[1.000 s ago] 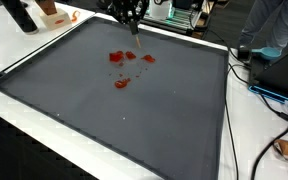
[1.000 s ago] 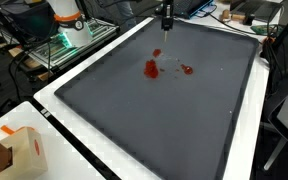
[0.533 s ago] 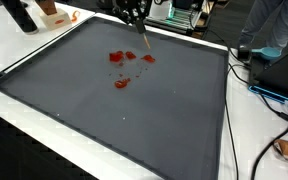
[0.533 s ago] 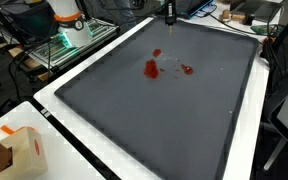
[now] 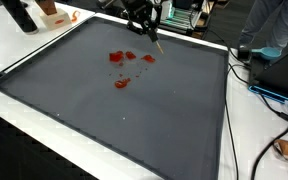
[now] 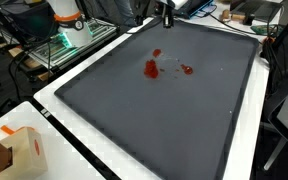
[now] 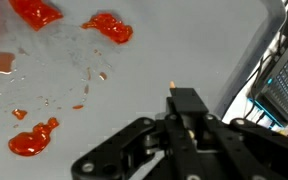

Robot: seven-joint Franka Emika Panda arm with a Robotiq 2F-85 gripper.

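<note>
Since a second ago, the gripper (image 5: 147,22) has swung from above the red blobs (image 5: 121,60) toward the right in the first exterior view. A clean carry probably means keeping the tip off the mat. The jaws pinch narrowly on a thin stick (image 5: 156,39), which slants down beside the blobs and seemingly touches nothing.

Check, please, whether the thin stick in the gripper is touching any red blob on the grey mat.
Apart. In the wrist view the stick ends over bare mat, with grey surface between its tip and the nearest red blob.
</note>
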